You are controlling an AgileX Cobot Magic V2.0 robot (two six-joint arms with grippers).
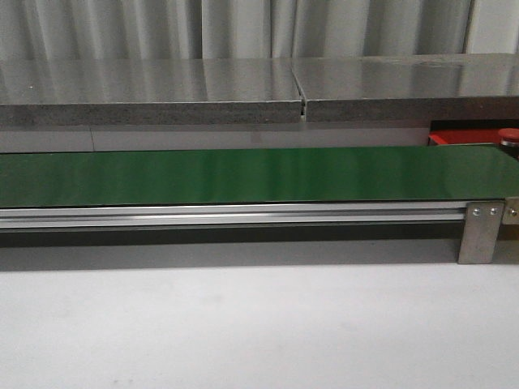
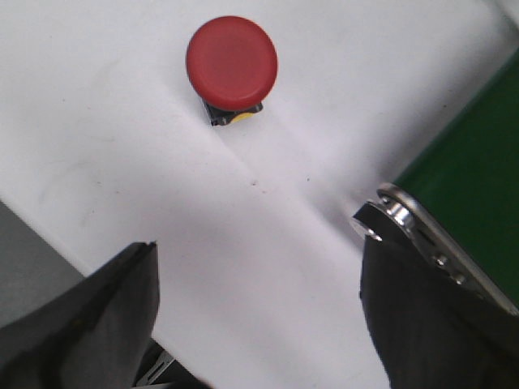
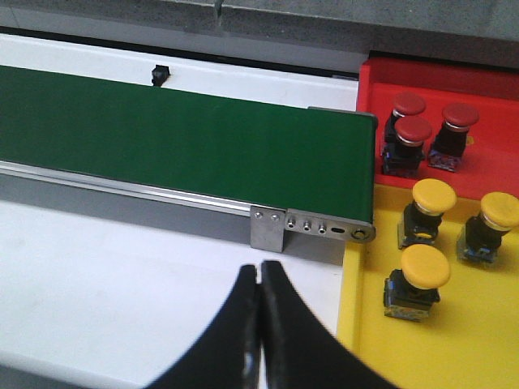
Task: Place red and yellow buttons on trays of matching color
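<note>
Right gripper (image 3: 259, 279): fingers pressed together with nothing between them, hanging over bare white table (image 3: 122, 275) on the near side of the conveyor.
Left gripper (image 2: 255, 312): spread wide and empty, dark fingers (image 2: 81, 316) apart over white surface beside the belt's end bracket.
Loose red button (image 2: 232, 62): upright on the white surface ahead of the left gripper, well apart from both fingers; a yellow part shows at its base, and I cannot tell what that part is.
Green belt (image 1: 243, 174): runs across the table with nothing showing on it in the front view.
Yellow tray (image 3: 454, 340): just past the belt's end on the right side, holding three yellow buttons (image 3: 426, 275), all upright and spaced.
Red tray (image 3: 389, 77): behind the yellow tray, touching it; three red buttons (image 3: 413, 138) stand in it, two of them nearly touching.
Stage: six look sorted; the loose red one appears to be the next pick.
Risk, grasp: the cap is wider than the base, so fingers closing on the dome could slip and tip it.
Risk, routing: that button sits at the left arm's end while both trays are at the right end; a poorly centred drop on the belt could let it roll off.
Risk, placement: a release close to the crowded red pair could knock them over.
</note>
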